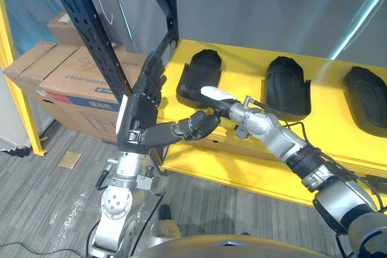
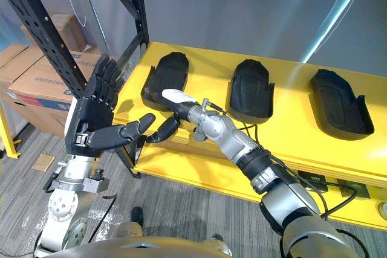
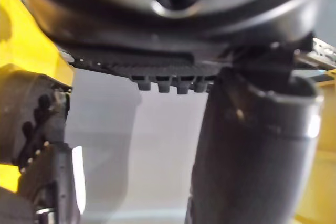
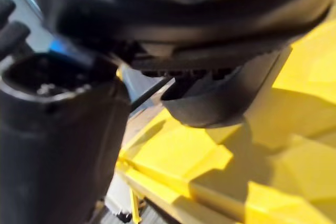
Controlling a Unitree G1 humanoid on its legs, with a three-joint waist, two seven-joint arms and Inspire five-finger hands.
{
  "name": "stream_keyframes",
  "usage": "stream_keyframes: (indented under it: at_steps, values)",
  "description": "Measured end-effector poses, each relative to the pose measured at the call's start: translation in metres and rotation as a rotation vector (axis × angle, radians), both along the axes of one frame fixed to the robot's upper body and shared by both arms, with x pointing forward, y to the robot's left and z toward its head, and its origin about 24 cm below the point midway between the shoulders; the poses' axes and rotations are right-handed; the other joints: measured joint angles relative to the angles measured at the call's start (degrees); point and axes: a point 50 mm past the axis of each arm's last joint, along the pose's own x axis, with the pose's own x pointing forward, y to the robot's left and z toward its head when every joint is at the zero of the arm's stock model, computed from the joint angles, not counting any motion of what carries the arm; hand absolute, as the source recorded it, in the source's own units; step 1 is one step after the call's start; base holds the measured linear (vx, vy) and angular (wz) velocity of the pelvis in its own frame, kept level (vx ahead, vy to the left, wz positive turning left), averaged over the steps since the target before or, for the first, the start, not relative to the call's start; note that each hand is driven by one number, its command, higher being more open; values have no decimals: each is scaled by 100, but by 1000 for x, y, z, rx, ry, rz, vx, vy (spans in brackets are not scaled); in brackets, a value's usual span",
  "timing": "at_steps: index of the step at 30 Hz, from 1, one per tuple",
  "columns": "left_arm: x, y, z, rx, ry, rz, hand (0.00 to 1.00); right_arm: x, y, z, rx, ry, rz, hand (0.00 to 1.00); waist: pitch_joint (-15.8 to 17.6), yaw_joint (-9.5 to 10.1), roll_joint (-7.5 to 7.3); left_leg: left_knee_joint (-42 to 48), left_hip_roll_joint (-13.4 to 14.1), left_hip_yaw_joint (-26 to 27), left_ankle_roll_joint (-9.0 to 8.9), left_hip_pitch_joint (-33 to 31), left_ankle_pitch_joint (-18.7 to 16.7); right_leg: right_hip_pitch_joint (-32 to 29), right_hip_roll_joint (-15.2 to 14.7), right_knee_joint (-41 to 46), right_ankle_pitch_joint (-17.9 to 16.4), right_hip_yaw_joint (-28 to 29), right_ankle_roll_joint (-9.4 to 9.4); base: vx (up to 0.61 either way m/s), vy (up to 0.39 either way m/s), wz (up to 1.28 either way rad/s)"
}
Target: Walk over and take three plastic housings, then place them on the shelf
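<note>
Warehouse w/ steel rack (image 1: 91,34), cartons (image 1: 66,80), yellow shelf (image 1: 245,67).

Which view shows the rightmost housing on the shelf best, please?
The right eye view: the rightmost housing lies whole on the yellow shelf, its rim clear all round. The left eye view cuts it at the picture's edge. The right wrist view looks closely at yellow shelf surface.

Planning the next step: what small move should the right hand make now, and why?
Probably ease the right hand forward onto the left housing to grip it. The hand looks open and empty at the housing's near end, and the left hand is raised, open.
</note>
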Motion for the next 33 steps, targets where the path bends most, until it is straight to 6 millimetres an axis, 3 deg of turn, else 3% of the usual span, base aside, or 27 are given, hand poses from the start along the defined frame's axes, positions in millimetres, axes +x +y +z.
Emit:
stream_keyframes:
  at_steps: [8, 16, 21, 27, 33]
  values:
    - [-1, -5, -2, -11, 11, -19, 100, 4, -5, 12, 53, -107, -45, 100, -12, -2, 18, 0, -4, -12, 3, -3, 3, 5, -2, 1, 0, -5, 0, 0, 0, 0]
    - [-1, -8, -3, -20, 17, -22, 100, 2, -2, 39, 157, -238, -62, 100, -46, -17, 68, 0, -4, -14, 3, -4, 3, 4, -2, 1, -3, -4, -4, 0, 0, 0]
    - [-2, -14, -4, -33, 26, -41, 100, 6, 3, 28, 144, -255, -120, 100, -67, 12, 102, 0, -4, -18, 3, -8, 3, 4, -2, 1, -6, -9, -9, 0, 0, 0]
    - [-2, -15, -4, -36, 29, -45, 100, 18, -12, -2, 66, -185, -233, 100, -63, 26, 113, 1, -19, -108, 16, -85, 18, -11, -6, 9, -4, -88, -6, 0, 0, 7]
    - [-2, -16, -4, -38, 30, -46, 100, 28, -19, 1, 52, -211, -282, 100, -19, 56, 200, 2, -24, -143, 17, -100, 25, -18, -9, 32, -4, -100, -5, 1, 0, 1]
